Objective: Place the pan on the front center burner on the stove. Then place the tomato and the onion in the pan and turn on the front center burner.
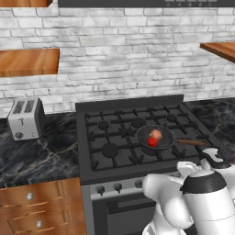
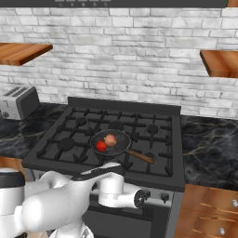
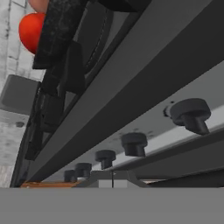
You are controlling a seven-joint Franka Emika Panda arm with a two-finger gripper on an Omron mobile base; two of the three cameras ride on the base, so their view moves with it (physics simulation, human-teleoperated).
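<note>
The pan (image 1: 166, 136) (image 2: 122, 140) rests on the stove (image 1: 92, 158) (image 2: 51, 158) at the front middle, covering the front center burner, with its wooden handle (image 1: 191, 142) pointing right. Inside it lie the tomato (image 1: 152, 142) (image 2: 101, 146) and the onion (image 1: 156, 134) (image 2: 110, 139), touching. My arm reaches low in front of the stove's steel front. In the hand view my gripper (image 3: 112, 179) looks along the row of knobs (image 3: 134, 143), its fingertips pressed together and holding nothing. The tomato (image 3: 30, 30) peeks over the stove edge there.
A toaster (image 1: 26, 118) (image 2: 16, 102) stands on the dark marble counter left of the stove. Wooden shelves (image 1: 28, 62) (image 2: 218, 62) hang on the brick wall. Wooden drawers (image 1: 41, 206) flank the oven. Another knob (image 2: 163, 197) shows beside my wrist.
</note>
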